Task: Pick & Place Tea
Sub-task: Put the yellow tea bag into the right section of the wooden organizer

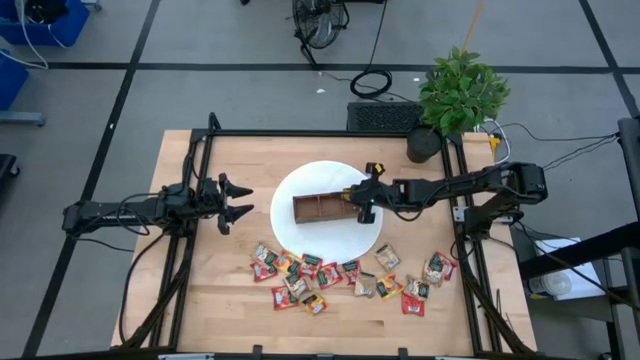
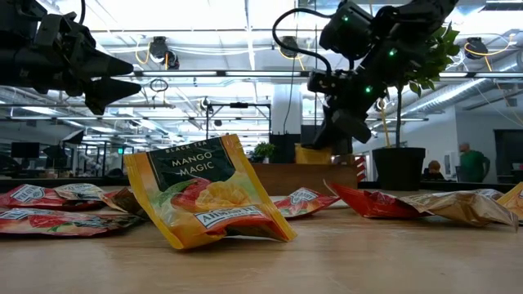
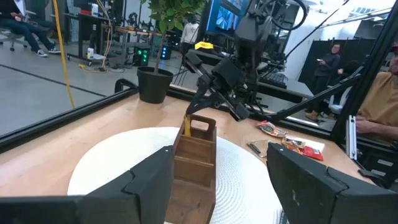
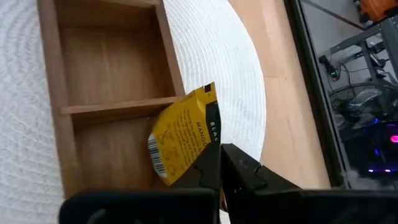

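Over tray [image 4: 112, 93], yellow sachet [image 4: 183, 134] is pinched by R gripper [image 4: 219, 163], angled for end compartment. L gripper [image 1: 232, 200] is held open, waiting.

Bright overhead ceiling lights [image 2: 245, 37], soft shadows, blurred background, sharp foreground

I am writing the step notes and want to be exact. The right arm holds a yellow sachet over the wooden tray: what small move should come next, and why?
Probably lower a little, then open the jaws. The right gripper is shut on the yellow sachet, which hangs tilted over the end compartment of the wooden tray nearest that gripper, on the white mat. It seems not yet seated inside. The left gripper waits open beside the mat.
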